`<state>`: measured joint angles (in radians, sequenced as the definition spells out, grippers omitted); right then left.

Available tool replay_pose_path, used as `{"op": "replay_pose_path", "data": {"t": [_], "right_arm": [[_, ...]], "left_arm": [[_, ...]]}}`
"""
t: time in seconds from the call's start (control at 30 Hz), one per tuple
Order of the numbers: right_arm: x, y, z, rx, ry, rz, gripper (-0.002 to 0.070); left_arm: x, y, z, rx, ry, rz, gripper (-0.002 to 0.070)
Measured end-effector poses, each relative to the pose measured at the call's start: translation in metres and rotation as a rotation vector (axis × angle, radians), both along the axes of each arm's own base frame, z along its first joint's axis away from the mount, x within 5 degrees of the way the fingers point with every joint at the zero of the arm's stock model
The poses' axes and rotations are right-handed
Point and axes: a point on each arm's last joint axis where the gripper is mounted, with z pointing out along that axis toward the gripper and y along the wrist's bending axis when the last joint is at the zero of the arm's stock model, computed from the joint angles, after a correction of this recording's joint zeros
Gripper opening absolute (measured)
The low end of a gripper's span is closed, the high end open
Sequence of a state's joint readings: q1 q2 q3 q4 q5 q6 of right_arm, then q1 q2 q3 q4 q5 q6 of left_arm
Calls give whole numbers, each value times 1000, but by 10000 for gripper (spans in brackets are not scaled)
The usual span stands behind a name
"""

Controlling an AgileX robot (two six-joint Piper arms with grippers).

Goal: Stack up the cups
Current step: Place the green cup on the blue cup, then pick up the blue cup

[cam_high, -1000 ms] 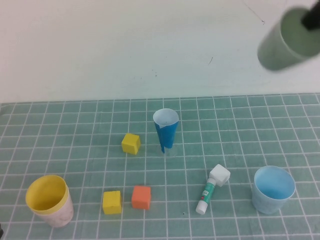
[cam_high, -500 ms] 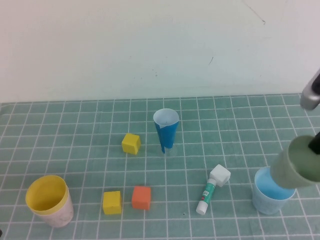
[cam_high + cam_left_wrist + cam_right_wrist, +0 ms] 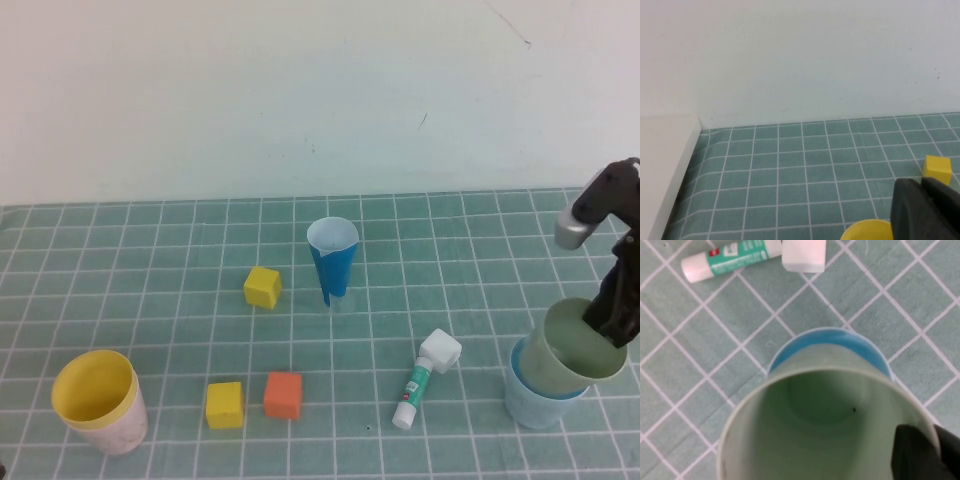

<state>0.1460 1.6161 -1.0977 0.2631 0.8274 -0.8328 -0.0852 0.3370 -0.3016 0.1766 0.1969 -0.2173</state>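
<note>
My right gripper [image 3: 612,325] is shut on the rim of the pale green cup [image 3: 568,352], one finger inside and one outside. The cup sits tilted in the mouth of the light blue cup [image 3: 530,402] at the front right. In the right wrist view the gripper [image 3: 932,442] pinches the green cup's [image 3: 820,415] rim, and the blue cup's [image 3: 832,339] rim shows behind it. The yellow cup [image 3: 95,388] is nested in the pink cup [image 3: 122,432] at the front left. My left gripper [image 3: 921,184] is shut and empty high above the table.
A dark-blue cone [image 3: 332,258] stands mid-table. A yellow block [image 3: 262,287] lies left of it. Another yellow block [image 3: 224,404] and an orange block [image 3: 283,394] lie near the front. A glue stick [image 3: 422,380] lies left of the blue cup. A white wall stands behind.
My right gripper brought the pale green cup down from high at the back right and lowered it into the light blue cup. Nothing else moved.
</note>
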Motion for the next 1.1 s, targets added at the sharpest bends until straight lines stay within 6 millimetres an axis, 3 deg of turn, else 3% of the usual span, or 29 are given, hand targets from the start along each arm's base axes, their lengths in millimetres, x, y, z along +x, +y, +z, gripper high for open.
{"op": "replay_pose_path", "data": {"t": [0.2,0.47,0.67,0.87,0.93,1.03,1.1], "right_arm": [[9,1,-17,-3,24,-18,57],[11,5,-21,51,39,-66,365],[15,7,-30,65,65,-74,425],[22,8,-65,44,153,-66,400],[24,8,-76,37,176,-67,340],[27,9,-87,44,190,-68,139],[30,10,-86,55,180,-58,65]], "left_arm": [[0,0,0,1,0,0,0],[0,0,0,-5,0,1,0],[0,0,0,-3,0,1,0],[0,0,0,-3,0,1,0],[0,0,0,-3,0,1,0],[0,0,0,-2,5,2,0],[0,0,-1,0,9,3,0]]}}
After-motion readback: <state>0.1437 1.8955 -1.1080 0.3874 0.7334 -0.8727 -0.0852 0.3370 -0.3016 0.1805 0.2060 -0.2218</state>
